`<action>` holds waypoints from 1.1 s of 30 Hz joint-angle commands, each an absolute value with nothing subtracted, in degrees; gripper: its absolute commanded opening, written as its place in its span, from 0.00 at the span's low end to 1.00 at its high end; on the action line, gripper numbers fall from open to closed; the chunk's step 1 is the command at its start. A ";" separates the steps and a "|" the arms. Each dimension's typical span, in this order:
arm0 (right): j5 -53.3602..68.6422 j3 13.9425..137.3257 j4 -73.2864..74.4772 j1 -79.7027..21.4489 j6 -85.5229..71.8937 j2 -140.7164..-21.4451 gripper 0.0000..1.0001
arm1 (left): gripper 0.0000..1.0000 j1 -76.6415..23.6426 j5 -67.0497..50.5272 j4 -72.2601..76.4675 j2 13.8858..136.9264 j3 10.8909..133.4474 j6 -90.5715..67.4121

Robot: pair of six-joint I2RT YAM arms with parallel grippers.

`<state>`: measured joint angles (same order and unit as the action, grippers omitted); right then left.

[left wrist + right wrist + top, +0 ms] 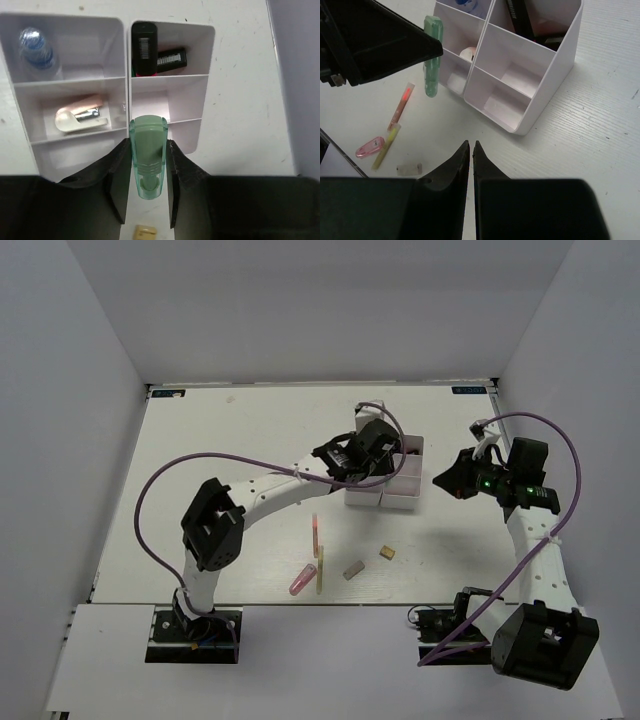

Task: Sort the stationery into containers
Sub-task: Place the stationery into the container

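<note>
The left tool (147,167) is clamped on a translucent green plastic marker (148,150), one finger on each side of the barrel. The marker hangs roughly upright at the near end of the block of six white plastic open-top bins (170,77), close to the wall between the two columns. Whether its tip is over a bin or just short of the rim is hard to judge.

In the left wrist view, the far left bin holds a clear blue-capped tube (35,47), the middle left bin a pink and white item (80,112), and the far right bin two black markers (145,47).

The right tool (471,145) hovers beside the block, its fingers drawn to a thin slit with nothing between them.

On the white table (200,440) near the arms lie a thin pink stick (314,533), a thin yellow stick (322,570), a pink marker (302,580), a grey eraser (353,569) and a tan eraser (386,552), all apart from the bins.
</note>
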<state>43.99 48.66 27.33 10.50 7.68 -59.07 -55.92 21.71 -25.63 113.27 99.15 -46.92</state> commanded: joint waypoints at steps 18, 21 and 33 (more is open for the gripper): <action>50.80 49.31 26.37 12.83 8.35 -57.22 0.12 | 0.01 -52.92 -7.73 16.60 111.88 87.54 -7.82; 51.41 49.22 26.63 13.10 8.44 -57.39 0.12 | 0.01 -51.86 -9.58 17.84 113.81 88.68 -8.17; 56.33 48.78 26.46 14.59 9.58 -57.39 0.16 | 0.01 -49.22 -15.90 25.49 120.49 89.73 -7.03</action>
